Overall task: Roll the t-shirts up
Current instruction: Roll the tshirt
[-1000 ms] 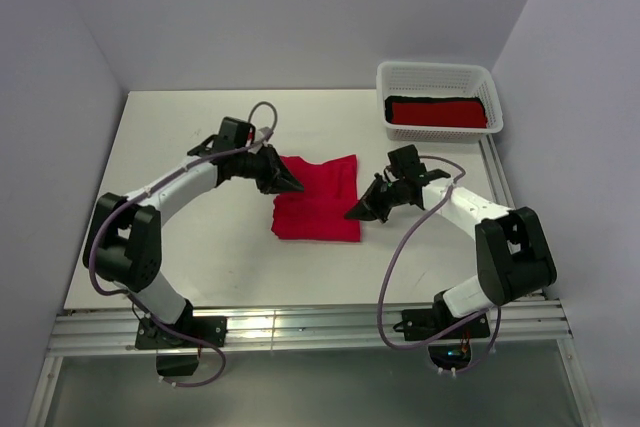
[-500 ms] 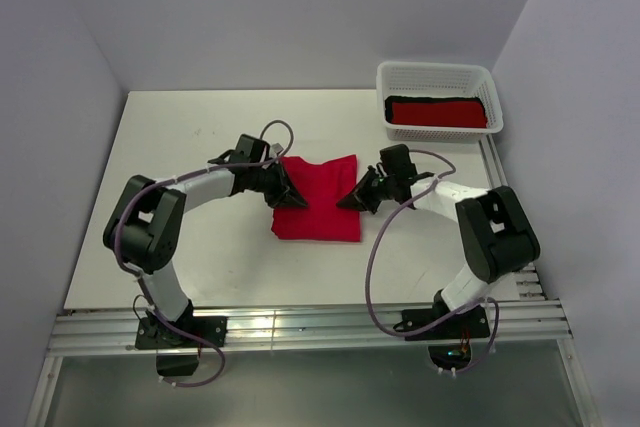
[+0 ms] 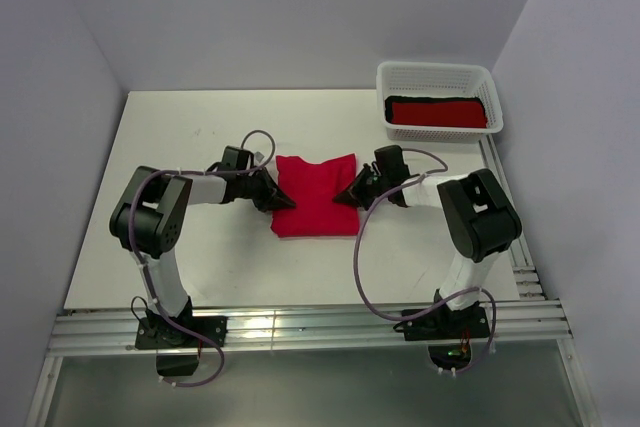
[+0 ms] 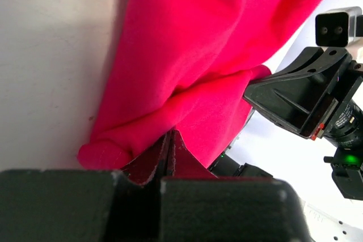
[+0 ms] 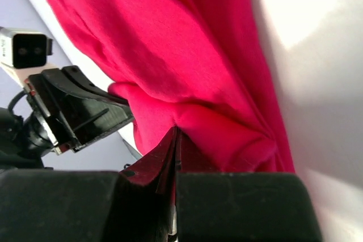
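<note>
A bright crimson t-shirt (image 3: 315, 202) lies folded into a narrow block at the table's middle. My left gripper (image 3: 287, 201) is low at its left edge. The left wrist view shows the jaws shut, their tips (image 4: 171, 138) pressing on the cloth (image 4: 193, 43). My right gripper (image 3: 344, 197) is at the opposite edge, shut, and the cloth (image 5: 187, 55) puckers where the tips (image 5: 176, 135) press on it. Each wrist view shows the other gripper beyond the shirt. A deeper red rolled t-shirt (image 3: 437, 113) lies on a black one (image 3: 389, 108) at the back right.
Both rolled bundles sit in a white mesh basket (image 3: 436, 69) at the table's far right corner. The white table (image 3: 200, 137) is walled by grey panels on the left, back and right. A metal rail (image 3: 300, 327) runs along the near edge by the arm bases.
Both arms swung inward and lowered onto the shirt's side edges. The left gripper came down shut onto the cloth. The shirt's near part has hardly changed.
</note>
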Motion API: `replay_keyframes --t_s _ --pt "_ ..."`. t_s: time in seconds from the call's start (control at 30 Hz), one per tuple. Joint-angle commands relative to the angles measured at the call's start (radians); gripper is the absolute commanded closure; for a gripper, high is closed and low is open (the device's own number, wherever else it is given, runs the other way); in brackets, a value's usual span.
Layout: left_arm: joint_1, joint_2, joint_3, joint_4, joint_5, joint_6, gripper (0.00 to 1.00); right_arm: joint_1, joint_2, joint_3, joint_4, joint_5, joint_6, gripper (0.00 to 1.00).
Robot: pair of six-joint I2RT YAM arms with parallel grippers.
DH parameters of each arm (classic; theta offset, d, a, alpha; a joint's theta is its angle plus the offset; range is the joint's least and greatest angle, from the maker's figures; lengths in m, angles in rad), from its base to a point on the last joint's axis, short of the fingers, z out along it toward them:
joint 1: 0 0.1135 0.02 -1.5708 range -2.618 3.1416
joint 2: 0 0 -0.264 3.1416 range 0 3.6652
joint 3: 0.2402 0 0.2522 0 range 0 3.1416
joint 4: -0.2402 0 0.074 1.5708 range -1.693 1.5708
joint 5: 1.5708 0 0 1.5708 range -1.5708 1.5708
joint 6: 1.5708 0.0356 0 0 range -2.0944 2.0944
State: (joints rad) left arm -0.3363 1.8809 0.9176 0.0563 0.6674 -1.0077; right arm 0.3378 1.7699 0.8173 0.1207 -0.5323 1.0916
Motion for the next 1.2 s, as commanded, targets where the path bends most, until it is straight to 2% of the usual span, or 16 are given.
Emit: replay_keyframes --t_s 0.0,0.07,0.17,0.2,0.23,0.3,0.33,0.37,0.43,0.47,0.6,0.73,0.83,0.87,0.9,1.17 --pt "-0.001 0.014 -0.010 0.077 0.012 -0.005 0.99 -0.008 -0.006 0.017 0.117 0.005 -0.016 1.00" --pt "-0.001 0.004 -0.003 0.060 0.006 0.006 1.00 -0.014 -0.030 0.022 0.106 -0.012 -0.028 0.97" --pt "0.000 -0.035 0.023 -0.013 -0.006 0.040 0.99 -0.031 -0.095 0.017 0.076 -0.027 -0.053 0.86" --pt "0.000 -0.057 0.030 -0.036 -0.014 0.052 0.97 -0.036 -0.114 0.013 0.062 -0.049 -0.067 0.72" --pt "0.000 -0.104 0.036 -0.053 -0.028 0.066 0.95 -0.043 -0.156 0.014 0.047 -0.061 -0.079 0.66" --pt "0.000 -0.155 0.056 -0.160 -0.043 0.116 0.77 -0.065 -0.202 0.025 -0.042 -0.075 -0.132 0.51" --pt "0.000 -0.196 0.063 -0.191 -0.034 0.132 0.67 -0.072 -0.243 0.022 -0.067 -0.084 -0.150 0.50" --pt "0.002 -0.215 0.063 -0.234 -0.025 0.161 0.53 -0.091 -0.265 0.017 -0.113 -0.089 -0.180 0.46" --pt "0.006 -0.255 0.050 -0.282 -0.014 0.179 0.46 -0.109 -0.317 -0.022 -0.145 -0.130 -0.197 0.42" --pt "0.010 -0.267 0.041 -0.295 -0.005 0.196 0.43 -0.121 -0.329 -0.039 -0.154 -0.146 -0.214 0.34" --pt "0.010 -0.353 -0.049 -0.311 -0.011 0.196 0.39 -0.167 -0.380 -0.131 -0.228 -0.182 -0.278 0.31" --pt "0.010 -0.385 -0.182 -0.251 -0.015 0.170 0.38 -0.186 -0.392 -0.252 -0.208 -0.216 -0.312 0.31" --pt "0.010 -0.393 -0.247 -0.213 -0.032 0.159 0.34 -0.187 -0.382 -0.312 -0.164 -0.228 -0.309 0.30" --pt "0.010 -0.396 -0.262 -0.196 -0.038 0.158 0.21 -0.186 -0.377 -0.323 -0.156 -0.229 -0.306 0.30" --pt "0.010 -0.396 -0.276 -0.181 -0.037 0.153 0.19 -0.187 -0.372 -0.329 -0.158 -0.213 -0.308 0.01" --pt "0.010 -0.359 -0.335 -0.066 -0.048 0.109 0.16 -0.186 -0.302 -0.435 0.080 -0.255 -0.177 0.01"
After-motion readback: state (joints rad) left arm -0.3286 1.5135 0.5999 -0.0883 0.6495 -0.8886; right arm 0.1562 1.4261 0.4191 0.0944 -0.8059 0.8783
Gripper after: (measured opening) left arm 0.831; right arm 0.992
